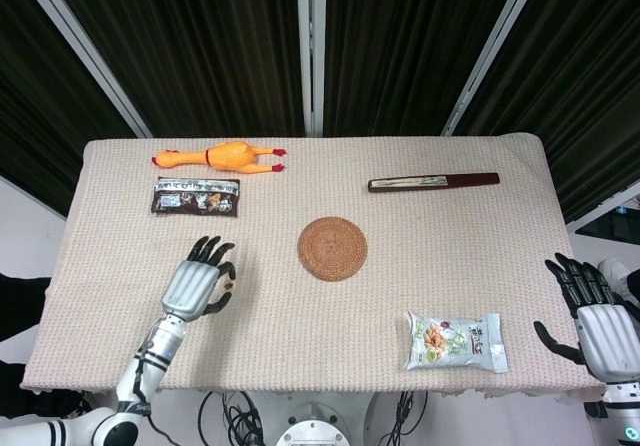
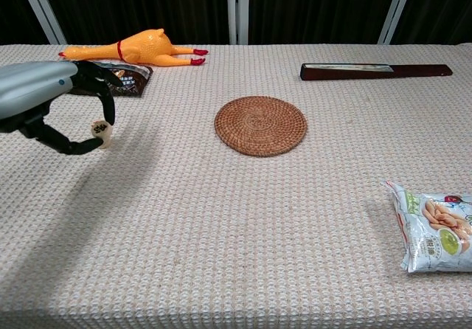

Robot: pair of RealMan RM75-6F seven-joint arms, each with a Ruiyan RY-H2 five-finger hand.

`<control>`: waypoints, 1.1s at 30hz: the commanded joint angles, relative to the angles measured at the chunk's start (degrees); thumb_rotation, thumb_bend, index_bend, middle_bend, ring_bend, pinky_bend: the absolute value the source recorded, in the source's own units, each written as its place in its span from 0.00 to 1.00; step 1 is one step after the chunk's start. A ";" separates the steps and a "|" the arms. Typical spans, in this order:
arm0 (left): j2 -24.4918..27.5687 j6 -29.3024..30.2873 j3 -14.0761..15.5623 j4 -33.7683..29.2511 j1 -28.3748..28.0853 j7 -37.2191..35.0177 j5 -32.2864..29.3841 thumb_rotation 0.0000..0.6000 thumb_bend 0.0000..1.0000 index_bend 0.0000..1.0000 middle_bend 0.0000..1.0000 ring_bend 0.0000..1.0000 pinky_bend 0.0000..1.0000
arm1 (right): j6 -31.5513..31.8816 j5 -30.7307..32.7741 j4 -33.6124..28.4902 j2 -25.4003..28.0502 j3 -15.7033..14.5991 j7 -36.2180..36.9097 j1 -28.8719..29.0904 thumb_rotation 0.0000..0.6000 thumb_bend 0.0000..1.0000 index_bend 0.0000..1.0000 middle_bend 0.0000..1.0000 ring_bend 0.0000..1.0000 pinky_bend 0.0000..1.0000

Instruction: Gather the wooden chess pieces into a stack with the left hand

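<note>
My left hand (image 2: 40,97) hovers above the table's left side and pinches a small round wooden chess piece (image 2: 101,130) between thumb and a fingertip. In the head view the left hand (image 1: 198,284) sits over the spot where a second wooden piece lay, and that piece shows partly behind the held one in the chest view. My right hand (image 1: 600,318) hangs past the table's right edge, fingers spread, holding nothing.
A yellow rubber chicken (image 1: 225,156) and a dark snack packet (image 1: 196,198) lie at the back left, just beyond the left hand. A woven round coaster (image 1: 332,248) is at the centre, a long dark case (image 1: 433,181) at the back right, and a snack bag (image 1: 455,341) at the front right.
</note>
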 commanded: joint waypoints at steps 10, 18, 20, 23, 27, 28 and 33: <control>1.13 -6.81 -5.21 4.56 -5.81 0.16 -14.03 1.00 0.32 0.49 0.13 0.00 0.00 | 0.57 -0.02 0.11 0.36 0.14 0.91 -0.18 1.00 0.25 0.00 0.00 0.00 0.00; 1.51 -7.39 -4.54 6.02 -6.71 -1.53 -15.51 1.00 0.32 0.48 0.13 0.00 0.00 | 0.34 -0.05 0.09 0.24 0.08 0.57 -0.10 1.00 0.25 0.00 0.00 0.00 0.00; 1.60 -7.41 -4.14 6.23 -6.85 -1.79 -15.51 1.00 0.32 0.48 0.13 0.00 0.00 | 0.30 -0.07 0.09 0.19 0.06 0.39 -0.09 1.00 0.25 0.00 0.00 0.00 0.00; 1.63 -7.29 -3.69 6.40 -6.88 -2.32 -15.47 1.00 0.32 0.48 0.13 0.00 0.00 | -0.04 0.03 0.01 0.17 0.01 0.10 0.01 1.00 0.25 0.00 0.00 0.00 0.00; 1.55 -7.14 -3.25 6.85 -6.97 -3.40 -15.22 1.00 0.33 0.48 0.13 0.00 0.00 | -0.22 0.06 -0.17 0.08 -0.01 -0.38 0.08 1.00 0.25 0.00 0.00 0.00 0.00; 1.53 -7.09 -3.22 6.92 -7.01 -3.61 -15.16 1.00 0.32 0.48 0.13 0.00 0.00 | -0.24 0.09 -0.18 0.06 -0.02 -0.45 0.07 1.00 0.25 0.00 0.00 0.00 0.00; 1.33 -7.25 -2.90 7.52 -7.46 -4.08 -15.37 1.00 0.33 0.47 0.13 0.00 0.00 | -0.21 0.07 -0.18 -0.08 -0.04 -0.70 0.04 1.00 0.25 0.00 0.00 0.00 0.00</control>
